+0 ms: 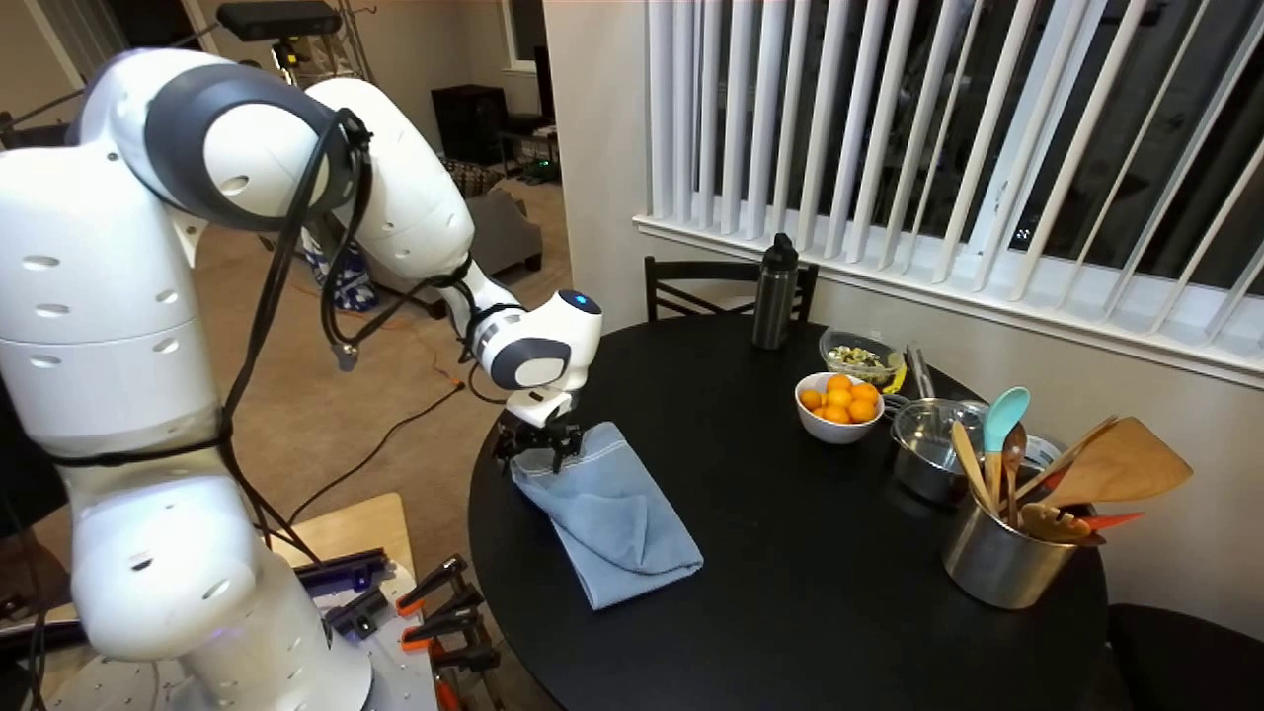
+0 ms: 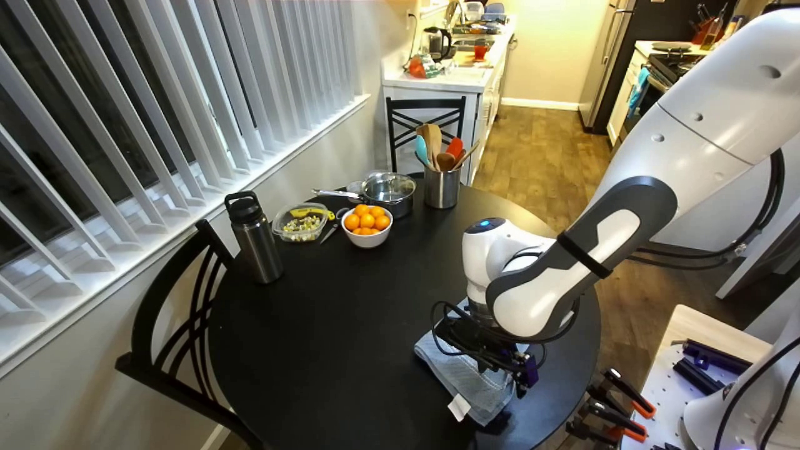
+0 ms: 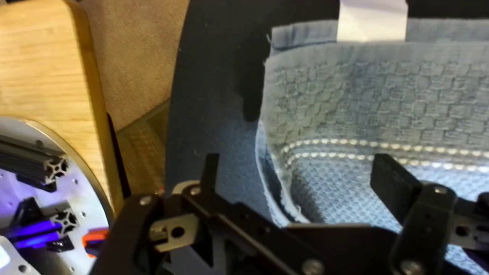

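Two fingers (image 3: 395, 187) of your gripper (image 3: 297, 158) stand wide apart, gripping nothing: you have one over the black table (image 1: 790, 592), the other over the folded blue towel (image 1: 602, 509). In an exterior view, that towel lies near the table's left edge; farther right you see a grey bottle (image 1: 771, 311), a white bowl (image 1: 822, 427) of oranges (image 1: 837, 400) and, nearer, a metal crock (image 1: 997, 570) of utensils (image 1: 1121, 469)

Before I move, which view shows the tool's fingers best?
The wrist view: the tool fills the foreground, both fingers apart, one overlapping the blue towel in the picture. Both exterior views show them small and dark, hard to tell from the tool's body.
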### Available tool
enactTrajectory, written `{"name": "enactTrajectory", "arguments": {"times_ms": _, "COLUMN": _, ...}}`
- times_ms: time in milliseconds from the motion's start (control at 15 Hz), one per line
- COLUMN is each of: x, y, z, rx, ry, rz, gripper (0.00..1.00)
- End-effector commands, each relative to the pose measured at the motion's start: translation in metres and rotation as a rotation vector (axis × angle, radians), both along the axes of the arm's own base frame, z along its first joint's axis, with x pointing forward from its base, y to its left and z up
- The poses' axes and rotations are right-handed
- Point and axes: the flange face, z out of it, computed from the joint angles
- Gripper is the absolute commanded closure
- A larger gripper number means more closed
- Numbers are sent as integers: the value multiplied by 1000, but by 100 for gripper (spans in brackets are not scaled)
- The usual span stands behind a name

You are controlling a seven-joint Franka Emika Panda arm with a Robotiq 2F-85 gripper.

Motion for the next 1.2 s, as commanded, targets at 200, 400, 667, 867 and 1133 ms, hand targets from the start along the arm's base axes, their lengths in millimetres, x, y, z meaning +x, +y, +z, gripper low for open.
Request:
{"name": "enactTrajectory", "arguments": {"times_ms": 200, "x": -1, "y": -41, "z": 7, "rx": -79, "ry": -167, "rz": 101, "gripper": 0}}
{"name": "enactTrajectory", "arguments": {"times_ms": 400, "x": 1, "y": -60, "z": 16, "rx": -80, "ry": -265, "rz": 24, "gripper": 0}}
{"name": "enactTrajectory", "arguments": {"times_ms": 667, "x": -4, "y": -86, "z": 24, "rx": -77, "ry": -348, "rz": -86, "gripper": 0}}
{"name": "enactTrajectory", "arguments": {"times_ms": 867, "x": -6, "y": -99, "z": 27, "rx": -67, "ry": -408, "rz": -204, "gripper": 0}}
{"name": "enactTrajectory", "arguments": {"times_ms": 1133, "x": -10, "y": -110, "z": 29, "rx": -74, "ry": -464, "rz": -299, "gripper": 0}}
